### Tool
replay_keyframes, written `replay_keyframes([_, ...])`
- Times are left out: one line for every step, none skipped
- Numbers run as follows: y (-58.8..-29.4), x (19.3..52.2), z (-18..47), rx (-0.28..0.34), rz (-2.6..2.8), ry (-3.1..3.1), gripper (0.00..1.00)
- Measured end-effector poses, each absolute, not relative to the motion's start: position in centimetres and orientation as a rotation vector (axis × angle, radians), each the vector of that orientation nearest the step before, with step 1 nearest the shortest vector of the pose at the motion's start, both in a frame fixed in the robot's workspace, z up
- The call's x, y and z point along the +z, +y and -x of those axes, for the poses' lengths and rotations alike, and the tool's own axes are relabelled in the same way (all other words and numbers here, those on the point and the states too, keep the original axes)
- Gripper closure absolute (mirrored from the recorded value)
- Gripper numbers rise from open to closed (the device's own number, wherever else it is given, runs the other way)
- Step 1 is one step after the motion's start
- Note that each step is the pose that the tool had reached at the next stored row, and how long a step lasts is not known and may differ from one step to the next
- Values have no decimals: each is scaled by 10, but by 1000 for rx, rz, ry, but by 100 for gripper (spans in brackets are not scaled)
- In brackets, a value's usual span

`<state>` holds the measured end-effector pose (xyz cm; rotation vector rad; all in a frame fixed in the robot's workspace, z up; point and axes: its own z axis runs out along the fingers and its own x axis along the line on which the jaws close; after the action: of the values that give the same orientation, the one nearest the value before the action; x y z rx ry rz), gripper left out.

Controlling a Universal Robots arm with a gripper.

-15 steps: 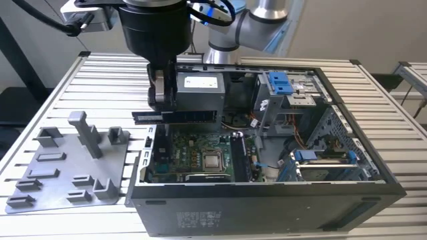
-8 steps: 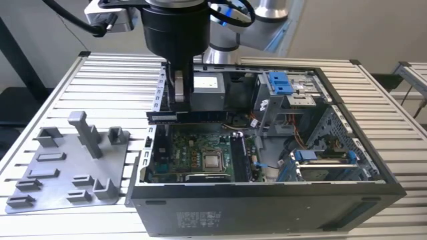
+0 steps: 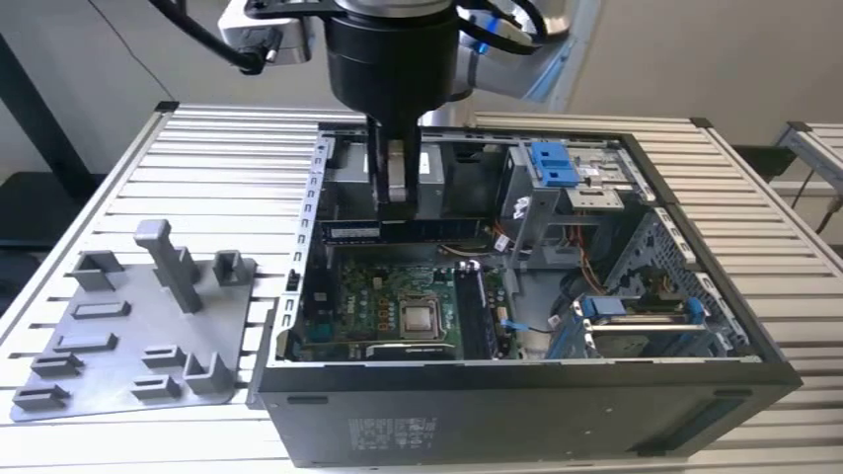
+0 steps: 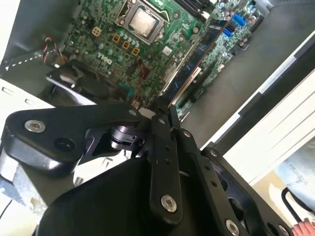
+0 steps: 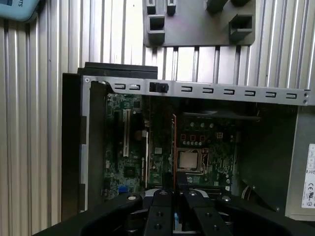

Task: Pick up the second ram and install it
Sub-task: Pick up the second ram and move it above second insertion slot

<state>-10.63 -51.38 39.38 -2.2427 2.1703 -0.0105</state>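
We see the arm's black two-fingered gripper (image 3: 398, 209) reaching straight down into the open black metal computer case (image 3: 527, 415), over the far edge of the green motherboard (image 3: 382, 296). The second ram (image 3: 441, 230) – a thin, long, dark memory stick – hangs directly under the fingertips, held by them. Its long axis runs across the board, from the exterior view's left to the exterior view's right, and the gripper meets it a little left of its middle. In the first wrist view the stick (image 5: 173, 147) shows edge-on as a fine line running away from the gripper (image 5: 174, 189), so the fingers sit across its thin dimension. As best we can judge, they are drawn together on the stick's upper edge. The stick is neither seated in its slot nor resting on it, but held up above the board. The grey plastic fixture plate (image 3: 132, 336) with its upright posts sits well apart – out on the ribbed aluminium table (image 3: 224, 148), to the exterior view's left of the case.
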Motion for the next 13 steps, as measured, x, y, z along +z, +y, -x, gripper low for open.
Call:
replay_keyframes([-514,394,103,-11,2243,2170,86])
replay_keyframes([-514,394,100,-10,2243,2170,86])
replay_keyframes([-514,394,97,-11,2243,2170,86])
replay_keyframes([-514,394,94,-10,2243,2170,86])
replay_keyframes([-514,394,91,-10,2243,2170,86])
replay_keyframes([-514,394,87,-10,2243,2170,86])
replay_keyframes([-514,394,84,-10,2243,2170,86])
replay_keyframes([-514,394,81,-10,2243,2170,86])
replay_keyframes([-514,394,78,-10,2243,2170,86])
replay_keyframes([-514,394,75,-10,2243,2170,86])
replay_keyframes([-514,394,72,-10,2243,2170,86])
replay_keyframes([-514,394,68,-10,2243,2170,86])
replay_keyframes([-514,394,65,-10,2243,2170,86])
